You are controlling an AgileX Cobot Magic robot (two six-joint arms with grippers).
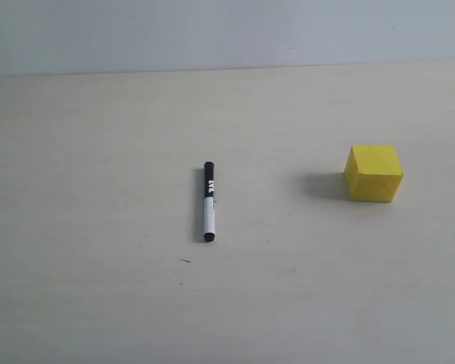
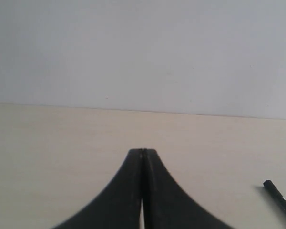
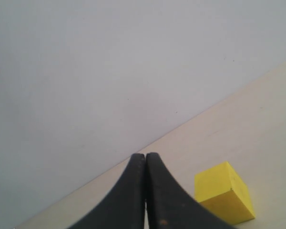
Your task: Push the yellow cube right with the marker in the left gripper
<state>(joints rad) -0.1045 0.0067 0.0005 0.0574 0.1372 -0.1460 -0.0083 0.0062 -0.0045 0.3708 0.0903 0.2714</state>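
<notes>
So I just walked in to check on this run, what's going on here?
Nothing is being handled yet. The marker lies flat on the table, with the yellow cube standing apart on its right. The left gripper is shut and empty; its wrist view shows the marker's black end on the table ahead. The right gripper is shut and empty too, with the cube in its view. Neither arm shows in the exterior view.

The marker point(image 1: 208, 201) lies flat on the table point(image 1: 98, 303), well apart from the yellow cube point(image 1: 374, 174).
</notes>
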